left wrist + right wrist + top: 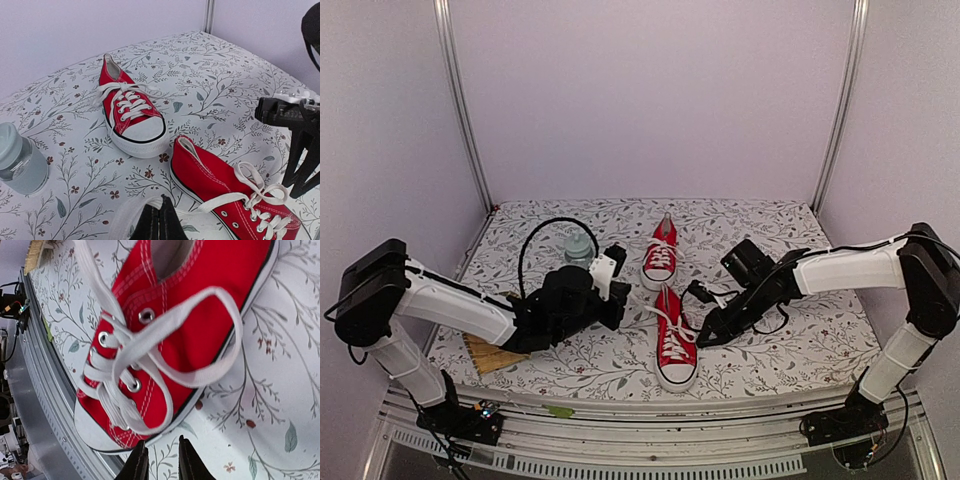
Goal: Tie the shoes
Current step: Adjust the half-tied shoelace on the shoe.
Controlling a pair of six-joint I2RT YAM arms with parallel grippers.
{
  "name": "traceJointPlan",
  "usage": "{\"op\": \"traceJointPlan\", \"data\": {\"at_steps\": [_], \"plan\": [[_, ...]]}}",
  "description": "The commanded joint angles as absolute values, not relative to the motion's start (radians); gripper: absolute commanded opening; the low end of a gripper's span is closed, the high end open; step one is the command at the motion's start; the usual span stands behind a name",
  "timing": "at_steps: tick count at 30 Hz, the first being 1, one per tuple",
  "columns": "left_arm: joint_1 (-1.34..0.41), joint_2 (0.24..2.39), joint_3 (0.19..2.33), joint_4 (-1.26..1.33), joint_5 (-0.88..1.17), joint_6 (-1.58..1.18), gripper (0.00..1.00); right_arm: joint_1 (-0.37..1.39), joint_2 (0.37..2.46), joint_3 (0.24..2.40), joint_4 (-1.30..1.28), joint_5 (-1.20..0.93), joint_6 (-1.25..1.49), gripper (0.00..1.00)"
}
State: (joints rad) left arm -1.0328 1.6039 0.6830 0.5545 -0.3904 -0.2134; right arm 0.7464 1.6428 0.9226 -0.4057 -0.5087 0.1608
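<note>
Near sneaker [235, 200]: toe cut off by the lower edge of the left wrist view, heel lost past the top edge of the right wrist view.
Left gripper [159, 220]: only its closed black tips clear the bottom edge.
White lace [215, 201]: runs up to those tips; whether it is pinched cannot be told.
Clear bottle [22, 167]: clipped by the left edge.
Wooden object [485, 352]: mostly under the left arm, possibly a brush.
Right gripper [161, 460]: parted tips only.

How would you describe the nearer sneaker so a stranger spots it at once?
On the floral tablecloth, two red sneakers lie in line between the arms. Take the nearer sneaker, closest to the arm bases: only its lace stretches to the left gripper.
</note>
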Motion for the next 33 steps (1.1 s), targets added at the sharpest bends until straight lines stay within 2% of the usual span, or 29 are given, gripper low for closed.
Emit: {"op": "traceJointPlan", "data": {"at_steps": [1,6,8,10,14,22,24,28,33], "plan": [[-1.032,1.582,0.669,0.544,-0.388,-0.210,0.00,0.715,1.612,0.983,-0.634,-0.524,0.131,0.24],[-1.035,1.577,0.646,0.571,-0.368,-0.204,0.00,0.648,1.607,1.099,-0.631,-0.549,0.084,0.32],[-1.034,1.580,0.642,0.579,-0.366,-0.203,0.00,0.640,1.653,1.142,-0.578,-0.546,0.077,0.38],[-1.035,1.585,0.643,0.584,-0.360,-0.198,0.00,0.636,1.735,1.193,-0.554,-0.539,0.071,0.40],[-1.039,1.587,0.638,0.586,-0.364,-0.196,0.00,0.632,1.875,1.287,-0.580,-0.553,0.038,0.41],[-1.042,1.578,0.617,0.612,-0.357,-0.192,0.00,0.632,1.946,1.281,-0.581,-0.681,-0.025,0.43],[-1.043,1.582,0.621,0.611,-0.357,-0.192,0.00,0.632,1.958,1.268,-0.551,-0.697,-0.018,0.38],[-1.045,1.588,0.627,0.603,-0.359,-0.189,0.00,0.632,1.954,1.265,-0.547,-0.658,-0.006,0.13],[-1.045,1.588,0.626,0.604,-0.359,-0.189,0.00,0.626,1.885,1.255,-0.554,-0.599,-0.006,0.01]]}}
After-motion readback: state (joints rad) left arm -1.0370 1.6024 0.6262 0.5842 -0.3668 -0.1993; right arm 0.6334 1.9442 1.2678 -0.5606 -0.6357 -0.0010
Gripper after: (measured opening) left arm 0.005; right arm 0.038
